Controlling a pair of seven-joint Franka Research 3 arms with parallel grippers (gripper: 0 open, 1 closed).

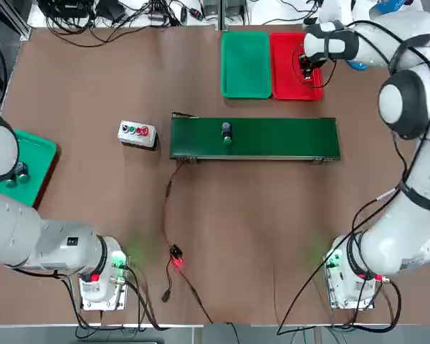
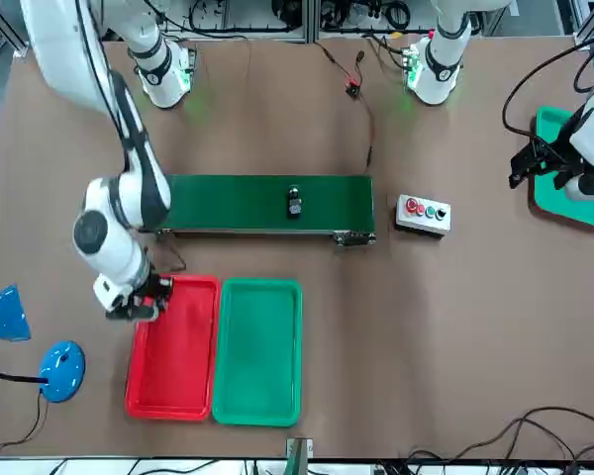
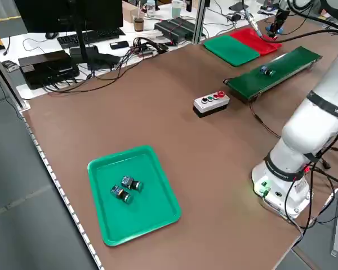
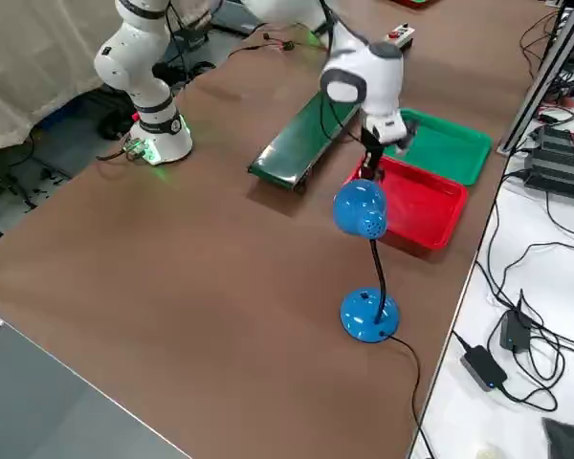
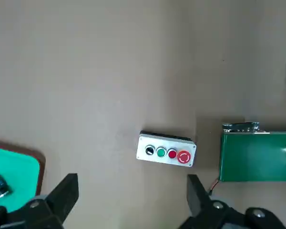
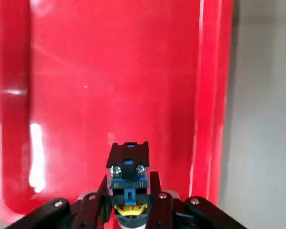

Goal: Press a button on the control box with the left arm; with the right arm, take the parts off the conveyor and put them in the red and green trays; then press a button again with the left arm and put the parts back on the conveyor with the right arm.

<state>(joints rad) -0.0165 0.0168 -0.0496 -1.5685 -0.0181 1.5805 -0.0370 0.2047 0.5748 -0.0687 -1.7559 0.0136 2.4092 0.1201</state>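
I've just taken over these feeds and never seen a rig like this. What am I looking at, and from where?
Two robot arms share a brown table. One camera looks down from above, one faces them across the table, two look in from the sides, and each wrist has its own.

The right tool is over the red tray, closed on a small dark part. The left tool, open and empty, is near the left green tray, which holds two parts.

The button box sits left of the green conveyor, which carries one part. Another green tray adjoins the red one.
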